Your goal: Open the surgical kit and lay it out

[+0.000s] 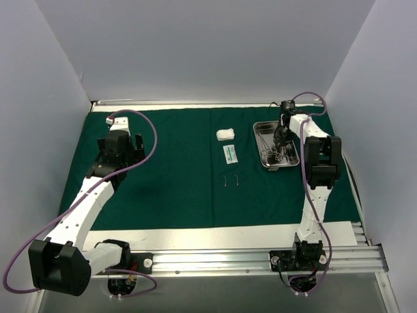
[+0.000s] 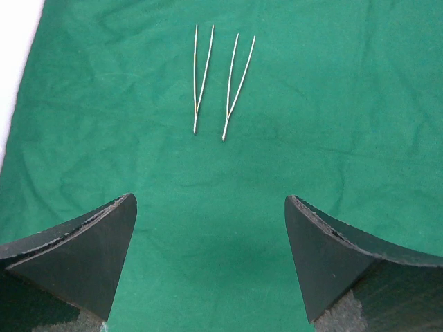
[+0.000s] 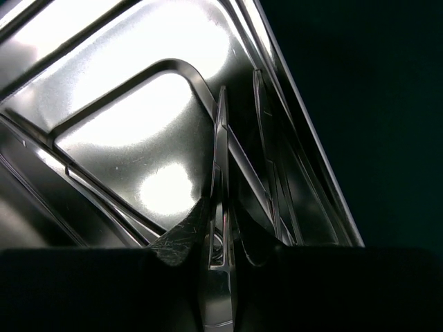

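The dark green drape [image 1: 169, 189] lies spread flat over the table. At the back right on it sits the shiny steel tray [image 1: 255, 130], holding small silver scissor-like instruments [image 1: 270, 155]. My right gripper [image 1: 280, 139] reaches down into the tray. In the right wrist view its fingers [image 3: 181, 235] are shut on a thin steel instrument [image 3: 221, 152] standing edge-on above the tray floor [image 3: 138, 69]. Two tweezers [image 1: 225, 180] [image 1: 236, 180] lie side by side mid-cloth, below the white-green packet [image 1: 230, 154] and the white gauze wad [image 1: 225, 134]. My left gripper [image 1: 130, 156] hovers open over bare cloth, tweezers [image 2: 201, 76] [image 2: 237, 83] ahead of it [image 2: 211, 207].
White table surface shows past the drape at the near edge [image 1: 221, 236] and along the back. Grey walls close in the left, back and right sides. An aluminium rail [image 1: 260, 259] carries both arm bases at the front.
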